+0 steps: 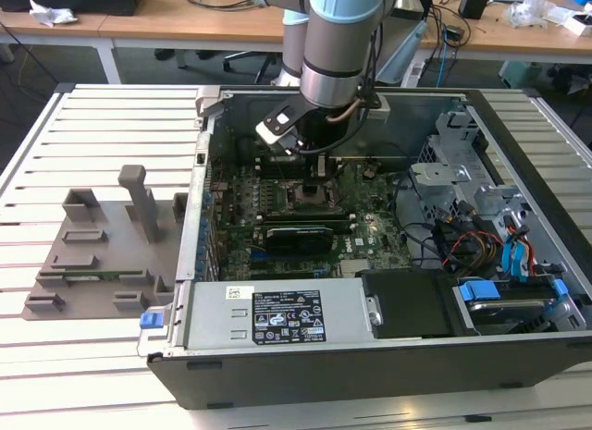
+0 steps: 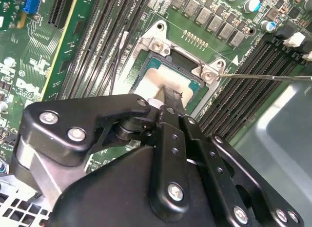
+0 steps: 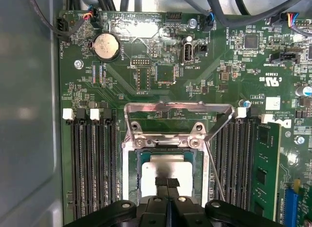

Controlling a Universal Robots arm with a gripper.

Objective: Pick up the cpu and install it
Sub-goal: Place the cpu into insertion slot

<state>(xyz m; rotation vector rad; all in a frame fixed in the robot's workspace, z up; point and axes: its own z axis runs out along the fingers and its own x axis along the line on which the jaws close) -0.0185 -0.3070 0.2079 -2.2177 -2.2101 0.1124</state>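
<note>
We see the gripper [image 3: 167, 182] with its fingers pinched together and clasping nothing. Its tips seem to rest on the cpu [image 3: 155, 167], which lies flat in its socket [image 3: 163, 141], likely to seat it. The load plate [image 3: 178, 107] stands raised for access. In the exterior view the open computer case [image 1: 370, 365] lies on a slatted table [image 1: 92, 116], with a grey fixture [image 1: 102, 254] at nine o'clock and desks [image 1: 185, 28] at twelve.
</note>
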